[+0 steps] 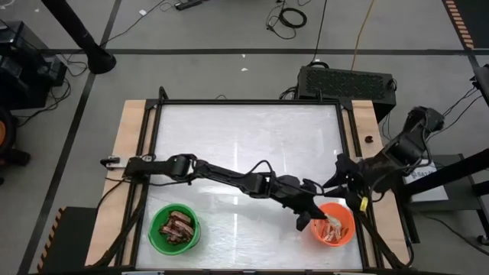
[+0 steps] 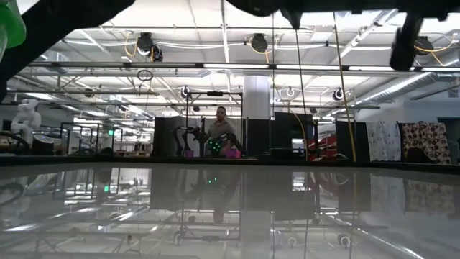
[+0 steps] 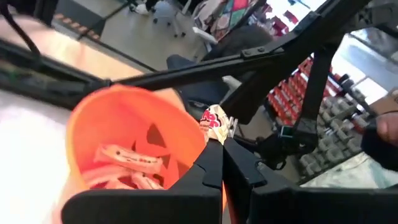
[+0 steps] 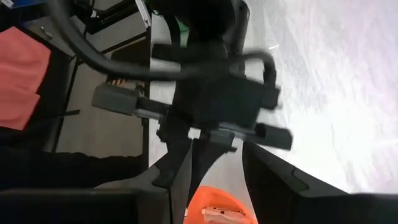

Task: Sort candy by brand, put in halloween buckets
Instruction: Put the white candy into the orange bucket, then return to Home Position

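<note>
One pale candy (image 3: 216, 123) sits pinched in your left gripper (image 1: 312, 221)'s closed jaws just above the orange bucket (image 1: 335, 224)'s rim, long axis apparently upright, while your right gripper (image 1: 345, 183), jaws part-open, hangs above and beyond that bucket.
</note>
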You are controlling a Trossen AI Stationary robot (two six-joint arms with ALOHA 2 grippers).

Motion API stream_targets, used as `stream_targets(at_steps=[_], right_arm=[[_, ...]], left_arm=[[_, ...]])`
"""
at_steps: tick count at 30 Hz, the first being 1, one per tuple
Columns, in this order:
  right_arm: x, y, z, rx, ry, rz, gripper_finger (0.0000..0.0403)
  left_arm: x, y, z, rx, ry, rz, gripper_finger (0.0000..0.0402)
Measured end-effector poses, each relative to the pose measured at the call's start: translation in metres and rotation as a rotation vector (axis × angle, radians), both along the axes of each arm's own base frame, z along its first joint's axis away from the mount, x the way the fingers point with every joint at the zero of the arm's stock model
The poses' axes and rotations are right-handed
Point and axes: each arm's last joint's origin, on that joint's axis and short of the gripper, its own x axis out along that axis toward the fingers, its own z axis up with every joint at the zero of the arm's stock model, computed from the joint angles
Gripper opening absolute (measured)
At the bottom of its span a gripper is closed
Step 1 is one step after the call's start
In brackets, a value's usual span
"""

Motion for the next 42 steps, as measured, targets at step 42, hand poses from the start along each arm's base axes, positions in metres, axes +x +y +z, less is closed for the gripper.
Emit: stream_targets(at_steps=[42], right_arm=[[0.007, -0.002, -0.001, -0.27, -0.171, -0.279, 0.0135]], left_arm=[[-0.021, 0.086, 0.036, -0.127, 0.232, -0.378, 0.0072]])
